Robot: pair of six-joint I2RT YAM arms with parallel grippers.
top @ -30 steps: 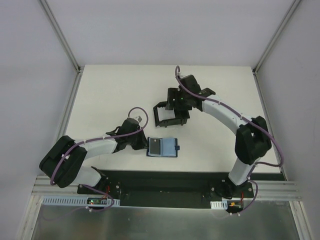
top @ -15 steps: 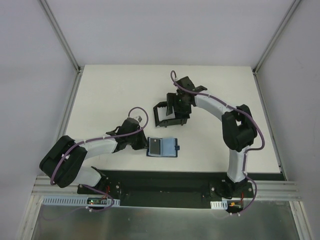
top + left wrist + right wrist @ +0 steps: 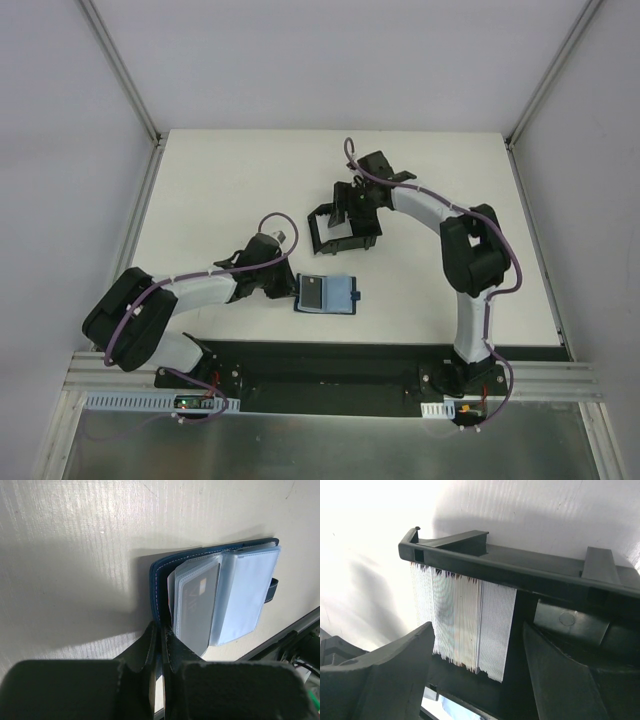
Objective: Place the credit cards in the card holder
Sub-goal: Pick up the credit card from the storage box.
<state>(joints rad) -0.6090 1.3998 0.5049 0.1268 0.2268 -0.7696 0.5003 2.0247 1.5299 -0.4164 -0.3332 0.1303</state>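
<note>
The navy card holder [image 3: 327, 294] lies open near the table's front edge. In the left wrist view its cover [image 3: 159, 582] shows clear sleeves, one holding a pale card [image 3: 196, 607]. My left gripper [image 3: 288, 287] is shut on the cover's left edge [image 3: 160, 636]. A stack of whitish credit cards [image 3: 462, 622] stands on edge inside the black tray [image 3: 520, 567]. My right gripper [image 3: 477, 630] is open, with one finger on each side of the stack. In the top view it [image 3: 352, 206] hovers over the tray [image 3: 316, 236].
The holder's snap tab [image 3: 271, 589] points towards the table's right side, and the black base rail [image 3: 340, 365] runs along the front edge. Frame posts and white walls stand at the table's left, right and back.
The right arm's elbow has folded inward and its gripper has shifted slightly over the tray. The left arm and the card holder have hardly moved.
</note>
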